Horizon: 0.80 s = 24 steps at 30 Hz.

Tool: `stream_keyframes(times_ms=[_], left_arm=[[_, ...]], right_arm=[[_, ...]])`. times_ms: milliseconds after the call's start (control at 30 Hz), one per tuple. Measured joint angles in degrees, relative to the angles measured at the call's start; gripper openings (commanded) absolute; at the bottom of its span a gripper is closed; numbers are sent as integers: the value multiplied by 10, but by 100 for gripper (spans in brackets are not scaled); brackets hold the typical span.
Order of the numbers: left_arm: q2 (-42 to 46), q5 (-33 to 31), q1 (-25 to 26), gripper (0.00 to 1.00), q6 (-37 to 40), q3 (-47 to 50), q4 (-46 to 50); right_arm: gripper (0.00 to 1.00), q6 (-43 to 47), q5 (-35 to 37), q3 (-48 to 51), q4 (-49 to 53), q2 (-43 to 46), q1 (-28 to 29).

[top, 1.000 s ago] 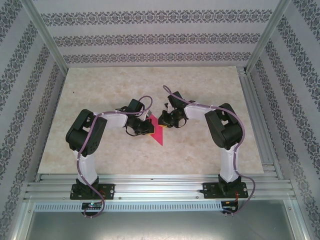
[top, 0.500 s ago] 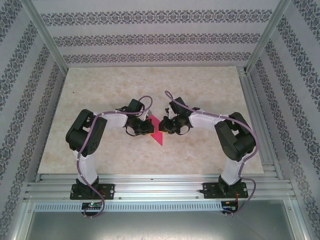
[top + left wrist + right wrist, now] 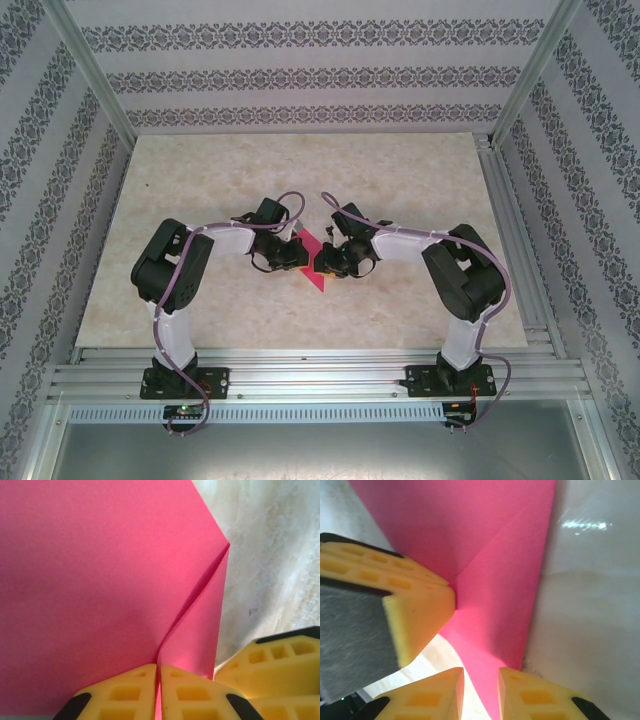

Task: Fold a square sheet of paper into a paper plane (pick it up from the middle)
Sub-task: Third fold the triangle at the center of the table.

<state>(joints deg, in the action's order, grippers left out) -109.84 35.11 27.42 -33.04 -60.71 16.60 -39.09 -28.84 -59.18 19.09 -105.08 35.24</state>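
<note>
Overhead, both arms reach inward and meet over the middle of the pale marbled counter, where the magenta sheet of paper sits between them, its lower point sticking out toward the near edge. The left hand is at the paper's left side and the right hand at its right, the two hands nearly touching. Seen from the left wrist, the left hand is clenched, its two yellow fingers pressed almost together with a raised fold of the paper pinched in the thin slit between them; a crease runs up from that slit to a corner at the right edge. A yellow finger of the other hand is just beside, at the lower right. Seen from the right wrist, the right hand is released, its fingers parted, with the paper's narrow lower end between them. The left hand's finger presses into the fold from the left.
</note>
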Motion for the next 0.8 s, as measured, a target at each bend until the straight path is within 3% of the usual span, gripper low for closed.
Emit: stream_keyframes(times_ms=[200,500,800], left_arm=[[8,-12,0,39,-3,-9,16],[44,-36,-1,47,-4,-12,44],[139,-99,-16,49,-17,-8,61]], right_arm=[[18,-26,-33,50,-66,19,0],[17,-49,-52,68,-100,-6,-1],[17,-65,-47,68,-107,37,20]])
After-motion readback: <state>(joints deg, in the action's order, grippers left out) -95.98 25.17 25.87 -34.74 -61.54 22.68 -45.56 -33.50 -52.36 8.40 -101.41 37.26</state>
